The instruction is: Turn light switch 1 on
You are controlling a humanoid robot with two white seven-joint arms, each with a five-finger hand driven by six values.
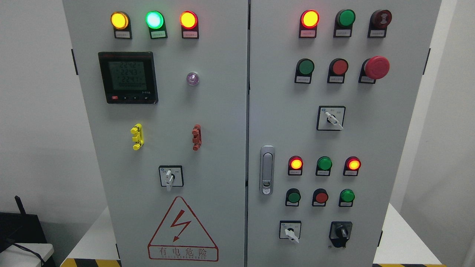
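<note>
Cabinet front [207, 111], neither robot hand in view, finger state unknowable. Labels unreadable; light switch 1 probably the green pushbutton [293, 197] at lower right: small, rigid, sprung, best pressed centrally with one fingertip.

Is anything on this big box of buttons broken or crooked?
Nothing looks broken or crooked. The cabinet doors are shut, its buttons and lamps sit in neat rows, and the warning triangle is stuck on straight. No robot hand is in view.
</note>
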